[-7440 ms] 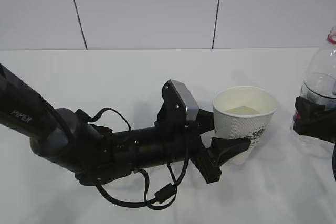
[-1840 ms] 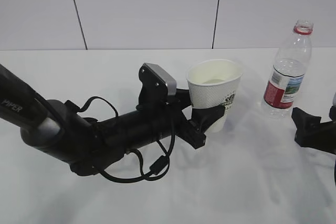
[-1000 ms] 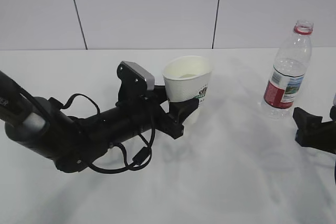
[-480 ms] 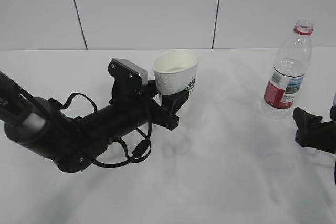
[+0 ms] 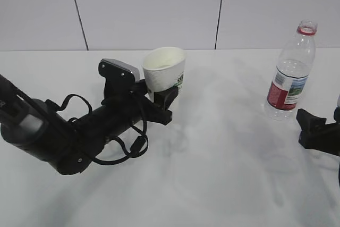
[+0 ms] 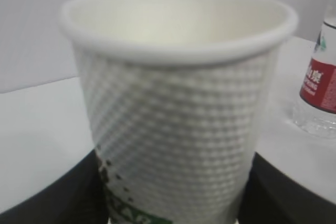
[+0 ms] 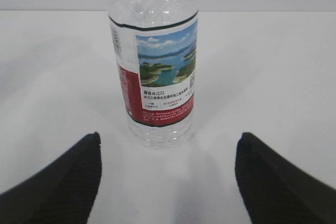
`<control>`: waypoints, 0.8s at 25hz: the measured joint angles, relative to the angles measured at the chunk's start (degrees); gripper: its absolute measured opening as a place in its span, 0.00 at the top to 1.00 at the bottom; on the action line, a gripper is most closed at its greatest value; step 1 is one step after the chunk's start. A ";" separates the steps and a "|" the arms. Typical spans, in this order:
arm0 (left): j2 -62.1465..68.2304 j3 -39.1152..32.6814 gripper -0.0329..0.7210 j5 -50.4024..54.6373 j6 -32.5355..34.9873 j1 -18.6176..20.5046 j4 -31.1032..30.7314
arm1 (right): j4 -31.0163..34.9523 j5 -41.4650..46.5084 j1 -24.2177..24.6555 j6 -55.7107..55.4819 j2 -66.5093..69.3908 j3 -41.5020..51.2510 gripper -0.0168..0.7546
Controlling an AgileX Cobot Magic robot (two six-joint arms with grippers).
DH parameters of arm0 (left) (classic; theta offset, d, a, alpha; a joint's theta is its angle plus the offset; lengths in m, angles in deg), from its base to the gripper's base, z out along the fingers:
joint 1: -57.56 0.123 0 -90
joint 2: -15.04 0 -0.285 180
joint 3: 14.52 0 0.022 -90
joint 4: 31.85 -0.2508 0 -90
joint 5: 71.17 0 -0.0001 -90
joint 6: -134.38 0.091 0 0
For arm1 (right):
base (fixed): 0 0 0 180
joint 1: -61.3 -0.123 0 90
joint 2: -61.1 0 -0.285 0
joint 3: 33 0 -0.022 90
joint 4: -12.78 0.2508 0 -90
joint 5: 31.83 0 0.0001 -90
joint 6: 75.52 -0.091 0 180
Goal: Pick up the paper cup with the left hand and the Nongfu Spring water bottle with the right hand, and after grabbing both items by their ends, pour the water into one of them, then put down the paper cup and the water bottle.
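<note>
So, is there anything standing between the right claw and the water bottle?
Nothing visible. The right claw is open, and only bare white table lies between it and the upright water bottle.

There is one paper cup point(image 5: 164, 70) and one water bottle point(image 5: 290, 74) on one white table point(image 5: 223, 174). There are two black robot arms: one left arm point(image 5: 79, 131) and one right arm point(image 5: 321, 134).
</note>
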 joint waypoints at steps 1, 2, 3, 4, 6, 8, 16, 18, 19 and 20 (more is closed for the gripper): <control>0.00 -0.30 0.34 0.00 0.00 0.40 0.11 | 0.00 0.00 0.00 0.00 0.00 0.00 0.21; 0.00 -0.72 0.34 0.00 0.00 1.07 0.39 | 0.00 0.00 0.00 0.00 0.00 0.00 0.21; 0.00 -1.07 0.34 0.00 0.00 1.77 0.50 | 0.00 0.00 0.00 0.00 0.00 0.00 0.21; 0.00 -1.29 0.34 0.00 0.00 2.46 0.64 | 0.00 0.00 0.00 0.00 0.00 0.00 0.21; 0.00 -1.30 0.34 0.00 0.09 3.59 1.11 | 0.00 0.00 0.00 0.00 0.00 0.00 0.21; 0.00 -1.30 0.34 0.00 0.09 4.46 1.31 | 0.12 0.00 0.00 0.00 0.00 0.00 0.21; -0.02 -1.40 0.34 0.00 1.03 7.19 1.31 | 0.94 0.00 0.00 0.11 0.00 0.00 0.21; -0.02 -1.65 0.34 0.00 1.12 8.19 1.31 | 1.03 0.00 0.00 0.11 0.00 0.00 0.21; -0.02 -1.67 0.34 0.00 1.26 8.65 1.31 | 1.03 0.00 0.00 0.11 0.00 0.00 0.21; -0.02 -1.94 0.34 0.00 1.25 9.24 1.31 | 1.03 0.00 0.00 0.11 0.00 0.00 0.21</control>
